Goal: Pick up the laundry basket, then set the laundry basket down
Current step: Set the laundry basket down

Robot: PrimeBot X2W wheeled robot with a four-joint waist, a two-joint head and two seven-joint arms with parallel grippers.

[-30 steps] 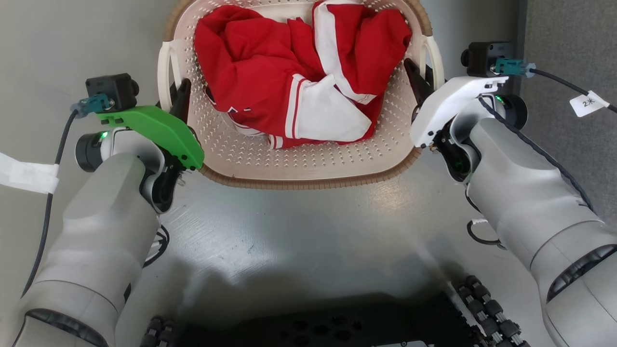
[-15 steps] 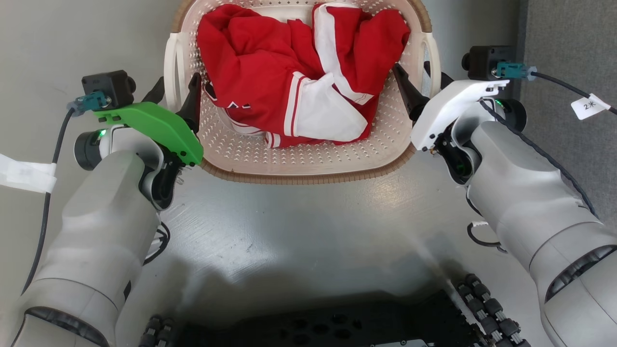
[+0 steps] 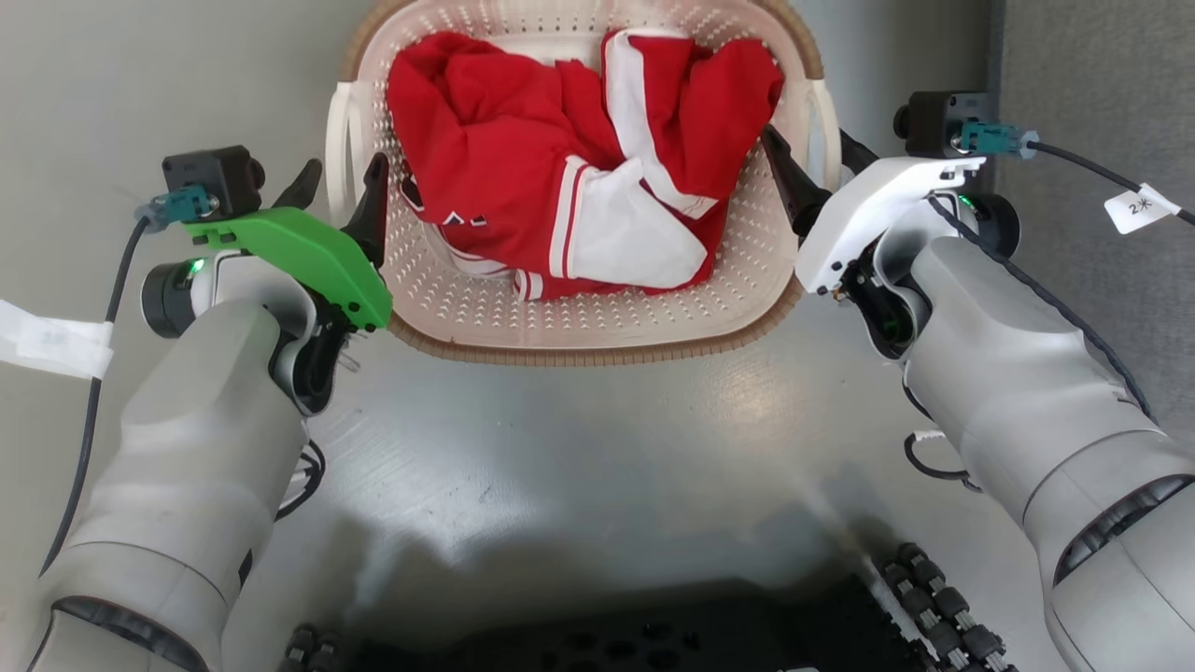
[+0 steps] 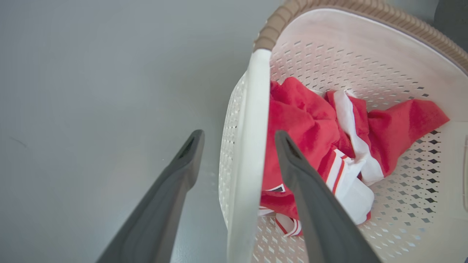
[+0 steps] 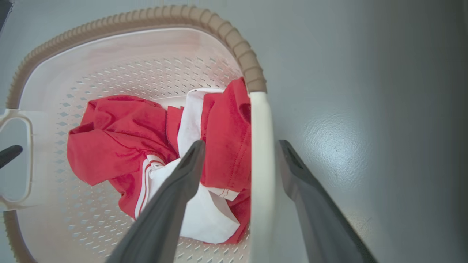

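Note:
The cream laundry basket (image 3: 579, 350) with a brown rim sits on the grey floor, holding a red and white garment (image 3: 523, 159). My left gripper (image 3: 341, 182) is open, one finger on either side of the basket's left handle (image 3: 338, 140). In the left wrist view that handle (image 4: 252, 128) runs between the spread fingers of the left gripper (image 4: 238, 138), with gaps on both sides. My right gripper (image 3: 814, 154) is open astride the right handle (image 3: 826, 112). The right wrist view shows that handle (image 5: 260, 146) between the parted fingers of the right gripper (image 5: 241, 145), beside the garment (image 5: 120, 135).
A dark grey panel (image 3: 1092, 56) rises at the right, close to my right wrist camera and its cable. My black wheeled base (image 3: 653, 639) lies along the bottom edge. A white tape strip (image 3: 47, 336) hangs on the left cable.
Both grippers have opened off the handles, so two fingers now show at each side. The basket looks smaller and its contents sit slightly lower in the picture than one second ago.

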